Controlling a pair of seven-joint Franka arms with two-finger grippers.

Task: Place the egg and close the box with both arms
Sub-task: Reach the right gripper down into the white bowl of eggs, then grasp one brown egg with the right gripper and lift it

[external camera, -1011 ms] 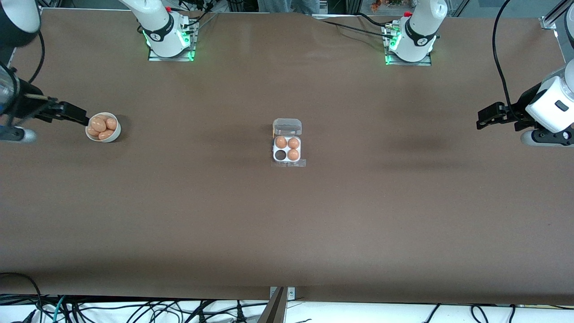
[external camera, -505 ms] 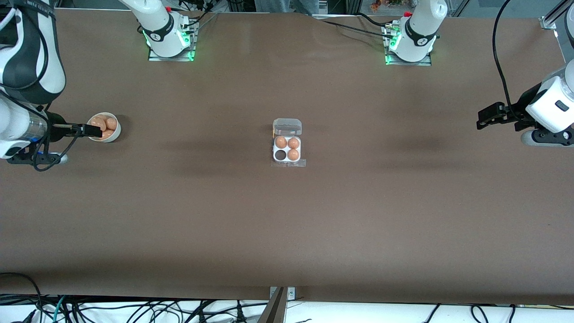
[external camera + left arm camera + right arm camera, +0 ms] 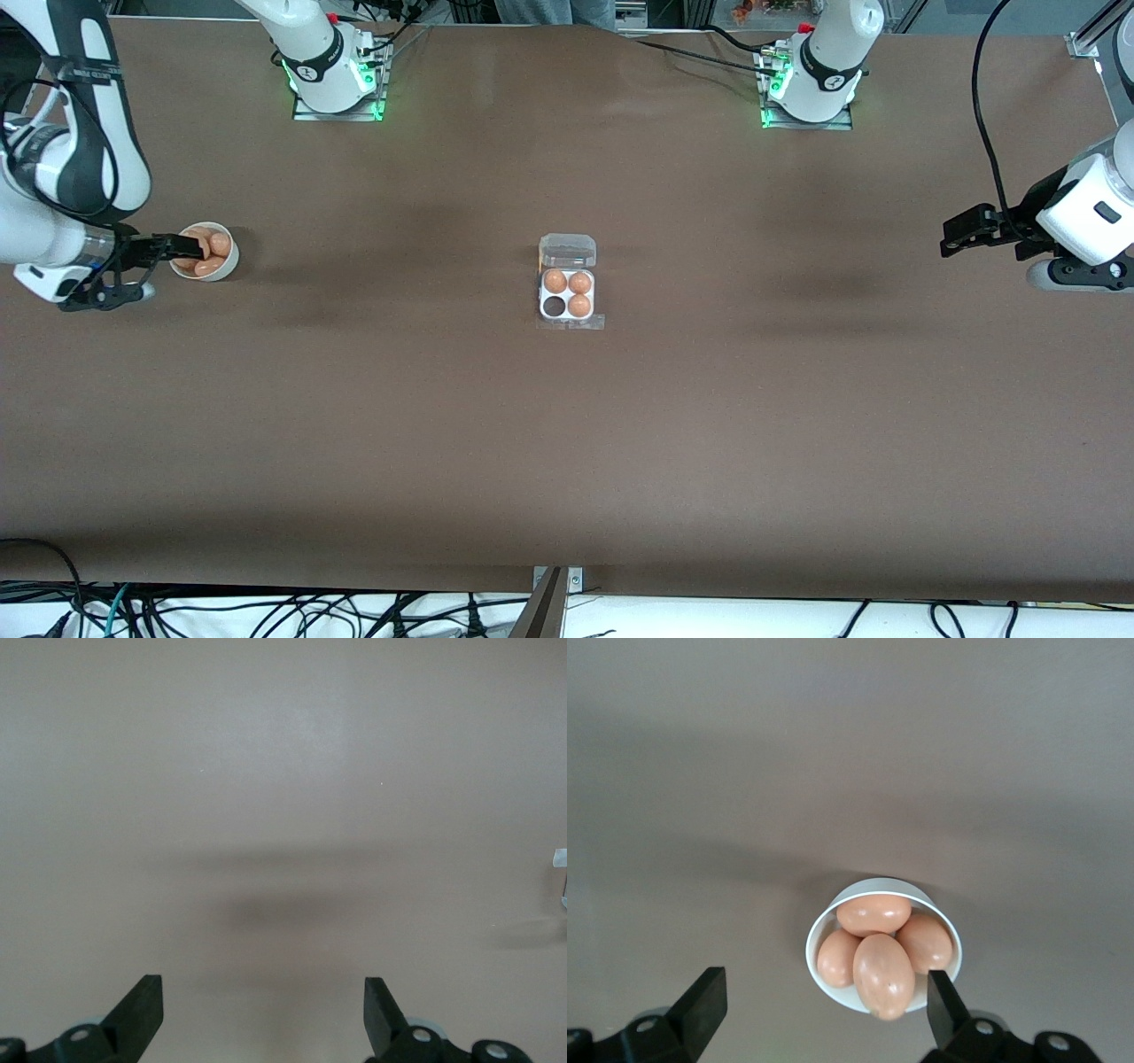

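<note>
The clear egg box [image 3: 567,296] lies mid-table with its lid [image 3: 567,251] folded open. It holds three tan eggs [image 3: 567,283], and one cell [image 3: 555,307] is empty. Several more eggs [image 3: 213,252] lie in a round white bowl [image 3: 233,259] toward the right arm's end. My right gripper [image 3: 183,249] is open and empty over the bowl's edge. In the right wrist view the eggs [image 3: 882,973] and the bowl [image 3: 881,885] lie just ahead of the open gripper [image 3: 824,1010]. My left gripper [image 3: 961,232] is open and empty, and waits at its own end of the table [image 3: 263,1010].
The brown table [image 3: 567,461] carries only the bowl and the box. Both arm bases [image 3: 332,75] [image 3: 811,84] stand along the table's edge farthest from the front camera. Cables hang below the edge nearest that camera.
My right arm has swung in and brought its gripper from beside the bowl to over the bowl's edge. The left arm, the box and the eggs have not moved.
</note>
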